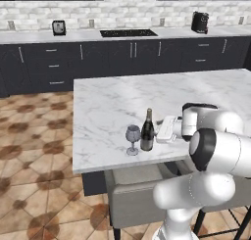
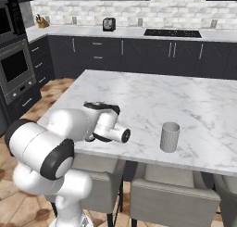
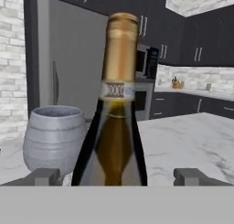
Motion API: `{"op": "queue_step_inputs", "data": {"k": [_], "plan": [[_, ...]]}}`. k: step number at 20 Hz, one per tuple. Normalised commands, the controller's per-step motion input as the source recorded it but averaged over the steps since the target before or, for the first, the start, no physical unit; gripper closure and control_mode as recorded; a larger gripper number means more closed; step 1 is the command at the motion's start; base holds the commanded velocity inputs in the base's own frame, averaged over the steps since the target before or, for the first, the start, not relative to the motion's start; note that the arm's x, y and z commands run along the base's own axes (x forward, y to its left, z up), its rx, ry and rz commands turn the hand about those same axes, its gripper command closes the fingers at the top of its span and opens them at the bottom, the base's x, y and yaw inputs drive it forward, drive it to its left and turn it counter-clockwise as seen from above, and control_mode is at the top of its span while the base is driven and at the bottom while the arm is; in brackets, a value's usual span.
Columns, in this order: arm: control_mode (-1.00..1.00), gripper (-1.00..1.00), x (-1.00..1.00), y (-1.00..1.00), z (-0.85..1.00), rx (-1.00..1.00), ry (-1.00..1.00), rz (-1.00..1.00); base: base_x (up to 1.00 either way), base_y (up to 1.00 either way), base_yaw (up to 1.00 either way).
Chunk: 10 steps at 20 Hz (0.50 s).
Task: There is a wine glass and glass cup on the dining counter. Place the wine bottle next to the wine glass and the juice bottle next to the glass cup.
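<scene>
On the tabletop [image 1: 108,102] the wine bottle [image 1: 147,131] stands just at 3 o'clock of the wine glass [image 1: 132,139], our jaws released around it; we judge half done, juice bottle and glass cup [image 2: 170,137] remaining.

Upright wine bottle [image 1: 147,131] beside wine glass [image 1: 132,138]

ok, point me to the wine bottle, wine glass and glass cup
wine bottle [image 1: 147,134]: left base view, on its dark body.
wine glass [image 1: 133,133]: left base view, on its bowl.
glass cup [image 2: 170,137]: right base view, on its side wall.
</scene>
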Motion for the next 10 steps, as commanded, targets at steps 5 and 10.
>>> {"op": "queue_step_inputs", "data": {"k": [5,10], "plan": [[-1.0,-1.0,-0.23,-0.23,0.21,0.0,0.15,-0.03,0.0,0.0,0.0],[-1.0,-1.0,-0.3,-0.2,0.35,0.01,0.3,0.0,0.0,0.0,0.0]]}}
